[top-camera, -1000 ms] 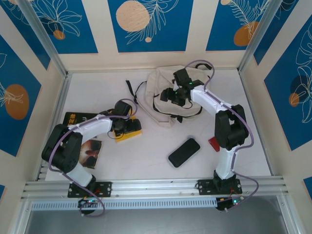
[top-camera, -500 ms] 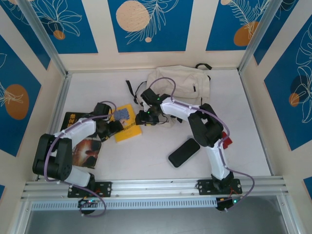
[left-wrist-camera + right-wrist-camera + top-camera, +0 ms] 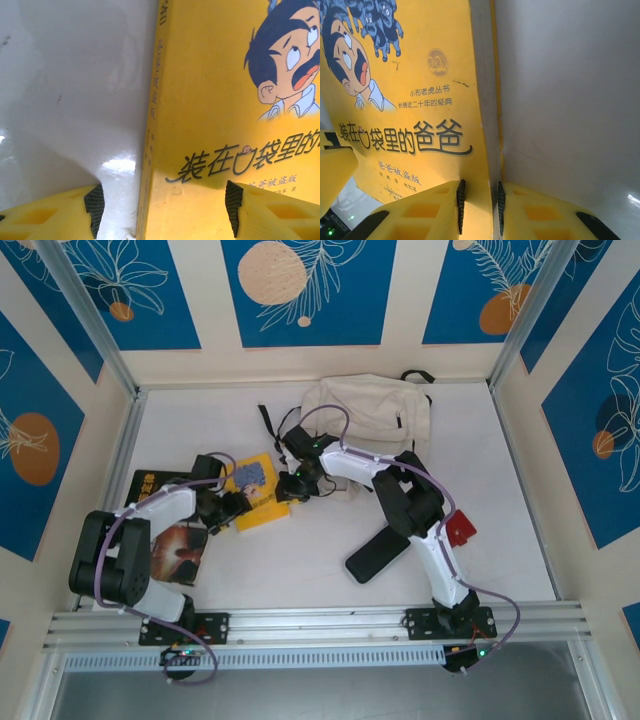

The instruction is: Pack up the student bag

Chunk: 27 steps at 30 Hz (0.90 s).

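Both arms are bolted at the near edge of the table. The left arm folds back toward the left wall, then its forearm reaches right. The right arm rises to a bent elbow, and its forearm stretches left across the middle. That arm covers part of a flat black case; what the case holds I cannot tell. A small red thing shows just right of the arm, too small to name. The left arm hides part of two dark books at the near left.

The left gripper sits at the left edge of the yellow book. Its wrist view shows the jaws standing wide, one finger over the table and the other over the cover, with the spine between them. The right gripper meets the book's right edge and is still closing on it, with a pad to either side of the edge.

The student bag lies at the far side, its top by the back wall, apart from both grippers.
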### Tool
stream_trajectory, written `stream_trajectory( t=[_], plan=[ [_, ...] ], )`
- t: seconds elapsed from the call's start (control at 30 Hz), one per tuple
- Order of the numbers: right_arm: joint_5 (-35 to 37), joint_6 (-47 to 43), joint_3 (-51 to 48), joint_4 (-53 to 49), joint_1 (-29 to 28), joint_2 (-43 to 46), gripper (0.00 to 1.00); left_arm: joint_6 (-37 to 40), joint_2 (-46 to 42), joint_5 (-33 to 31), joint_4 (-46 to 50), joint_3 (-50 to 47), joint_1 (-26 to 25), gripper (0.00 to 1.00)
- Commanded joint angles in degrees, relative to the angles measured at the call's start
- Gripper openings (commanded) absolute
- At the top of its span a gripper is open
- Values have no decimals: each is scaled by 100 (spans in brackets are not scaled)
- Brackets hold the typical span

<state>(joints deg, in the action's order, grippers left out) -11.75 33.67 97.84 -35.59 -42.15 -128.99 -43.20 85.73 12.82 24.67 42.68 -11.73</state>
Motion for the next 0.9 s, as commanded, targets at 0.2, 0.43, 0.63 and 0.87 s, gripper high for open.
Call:
stream_trajectory(
  t=[0.2,0.43,0.63,0.87],
  plan=[
    [-344,182,51,-114,-22,-307,25,47,109,1767,-1135,-408,348,72],
    [-398,267,34,-103,5,-365,24,40,-124,2370,-1613,-516,408,68],
    [-516,324,-8,-58,40,-373,24,-135,-402,2997,-2147,-540,420,59],
    [-801,455,-132,132,75,-319,24,-661,-881,3573,-2902,-698,424,51]
  ],
)
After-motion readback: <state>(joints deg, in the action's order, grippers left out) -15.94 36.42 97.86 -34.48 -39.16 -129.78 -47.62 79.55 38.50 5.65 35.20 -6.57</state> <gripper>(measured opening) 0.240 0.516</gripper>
